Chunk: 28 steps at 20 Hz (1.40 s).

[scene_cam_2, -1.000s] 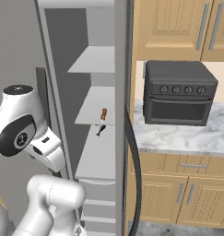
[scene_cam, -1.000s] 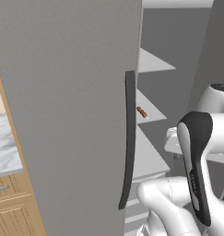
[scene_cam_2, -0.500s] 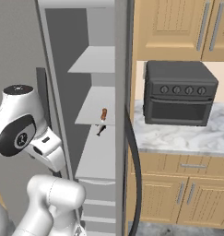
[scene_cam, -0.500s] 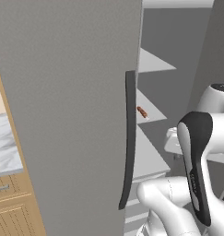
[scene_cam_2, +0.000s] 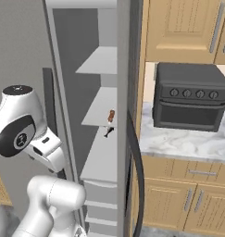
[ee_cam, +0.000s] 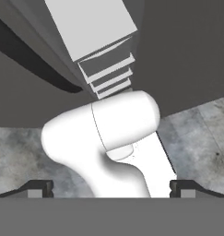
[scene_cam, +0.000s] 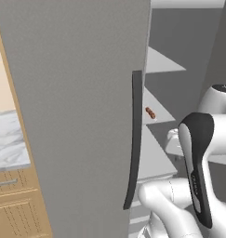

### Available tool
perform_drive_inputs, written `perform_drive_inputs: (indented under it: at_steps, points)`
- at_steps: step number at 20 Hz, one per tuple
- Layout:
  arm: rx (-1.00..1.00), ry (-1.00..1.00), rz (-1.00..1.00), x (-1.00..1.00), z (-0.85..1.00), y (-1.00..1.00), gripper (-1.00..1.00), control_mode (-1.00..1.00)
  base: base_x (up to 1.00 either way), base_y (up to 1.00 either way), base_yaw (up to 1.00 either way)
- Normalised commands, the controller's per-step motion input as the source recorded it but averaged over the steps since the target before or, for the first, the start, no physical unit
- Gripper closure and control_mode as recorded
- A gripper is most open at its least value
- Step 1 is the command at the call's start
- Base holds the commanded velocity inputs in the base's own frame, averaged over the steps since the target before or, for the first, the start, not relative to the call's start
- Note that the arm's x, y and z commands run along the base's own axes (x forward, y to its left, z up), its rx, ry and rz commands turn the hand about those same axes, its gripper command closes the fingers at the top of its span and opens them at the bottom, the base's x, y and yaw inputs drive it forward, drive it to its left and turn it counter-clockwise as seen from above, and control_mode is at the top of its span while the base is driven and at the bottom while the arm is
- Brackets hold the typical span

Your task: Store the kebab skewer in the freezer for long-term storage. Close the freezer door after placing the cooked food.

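Skewer: kebab skewer [scene_cam_2: 111, 115] already lies on a white shelf [scene_cam_2: 101, 109] inside the freezer [scene_cam: 189, 51], at 12 o'clock from the arm. Gripper [ee_cam: 111, 186] released, jaws wide, holding nothing, pointed down at the floor. Freezer door [scene_cam: 82, 102] not yet closed; likely light, stiff, swings freely. Best hold: its dark handle [scene_cam: 134, 139], mid-length.

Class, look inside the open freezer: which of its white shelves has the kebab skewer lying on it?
The middle shelf: the kebab skewer lies at its front edge, while the upper shelf is bare.
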Motion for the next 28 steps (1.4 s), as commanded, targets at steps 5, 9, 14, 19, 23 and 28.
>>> perform_drive_inputs:
  at_steps: [5,9,14,19,23,28]
  points:
    - [0.0,0.0,0.0,0.0,0.0,0.0,-1.0,1.0,-0.36,-0.17,0.3]
    - [0.0,0.0,0.0,0.0,0.0,0.0,-1.0,1.0,-0.67,0.0,0.18]
    - [0.0,0.0,0.0,0.0,0.0,0.0,-1.0,1.0,-0.8,0.0,0.04]
    - [0.0,0.0,0.0,0.0,0.0,0.0,-1.0,1.0,-0.56,0.0,0.0]
    - [0.0,0.0,0.0,0.0,0.0,0.0,-1.0,1.0,-0.2,-0.01,-0.05]
    - [0.0,0.0,0.0,0.0,0.0,0.0,-1.0,1.0,-0.08,-0.18,-0.05]
